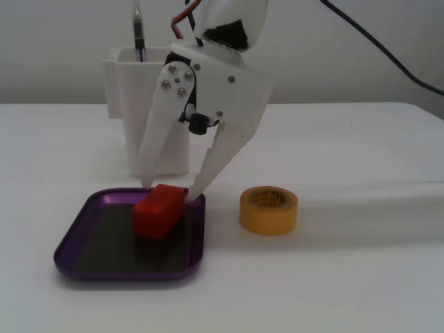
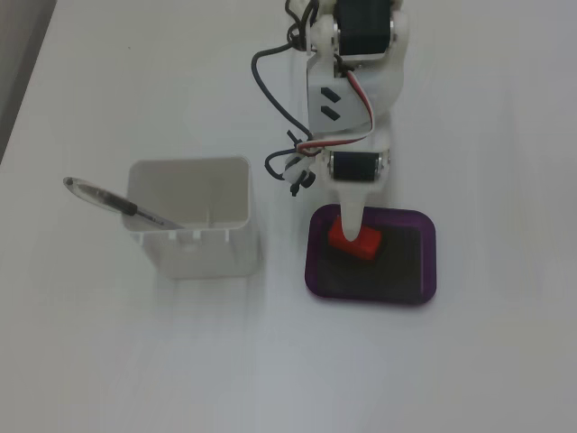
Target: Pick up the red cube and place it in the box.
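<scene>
Matt red cube (image 1: 158,210), plain smooth faces, sits right between the gripper's (image 1: 168,187) smooth white plastic fingers (image 1: 211,161). Beneath the fingertips, the box (image 1: 78,227) gleams: glossy purple metallic rim, dark flat reflective bottom. Behind the fingers, a white plastic container (image 1: 122,80) looks smooth and slightly shiny. Beside the fingers, a yellow tape roll (image 1: 268,211) shows a smooth, faintly glossy wrap. The white table (image 1: 361,277) looks matt.

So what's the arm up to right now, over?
Gripper open, straddling red cube. Cube inside purple tray, tilted. Tape roll beside tray, clear of it.
</scene>
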`<state>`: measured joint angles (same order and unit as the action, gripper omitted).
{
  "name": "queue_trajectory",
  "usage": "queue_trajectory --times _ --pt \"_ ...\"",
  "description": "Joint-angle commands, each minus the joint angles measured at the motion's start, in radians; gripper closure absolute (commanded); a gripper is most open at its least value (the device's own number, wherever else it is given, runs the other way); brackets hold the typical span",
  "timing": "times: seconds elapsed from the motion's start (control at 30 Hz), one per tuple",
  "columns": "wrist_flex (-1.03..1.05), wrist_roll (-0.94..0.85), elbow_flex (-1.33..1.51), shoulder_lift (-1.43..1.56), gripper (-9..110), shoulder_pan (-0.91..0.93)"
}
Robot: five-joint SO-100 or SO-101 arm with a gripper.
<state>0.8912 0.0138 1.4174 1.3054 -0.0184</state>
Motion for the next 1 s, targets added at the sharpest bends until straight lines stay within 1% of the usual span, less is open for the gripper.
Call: queue_trajectory --times 0.0,0.2,0.43,0.57,0.77,0.87,0.97 --pt "0.006 0.003 -0.014 0.012 88 -0.003" --pt "0.025 0.003 -0.026 0.031 87 -0.006" --pt "0.275 0.005 -0.196 0.167 87 -0.011" --pt "0.408 -0.006 -0.232 0.339 87 -0.018" --pt "0.511 -0.008 -0.213 0.644 87 -0.017" --pt "0.575 -0.008 -0.167 0.781 87 -0.012" --pt "0.618 -0.006 -0.052 0.925 87 -0.015"
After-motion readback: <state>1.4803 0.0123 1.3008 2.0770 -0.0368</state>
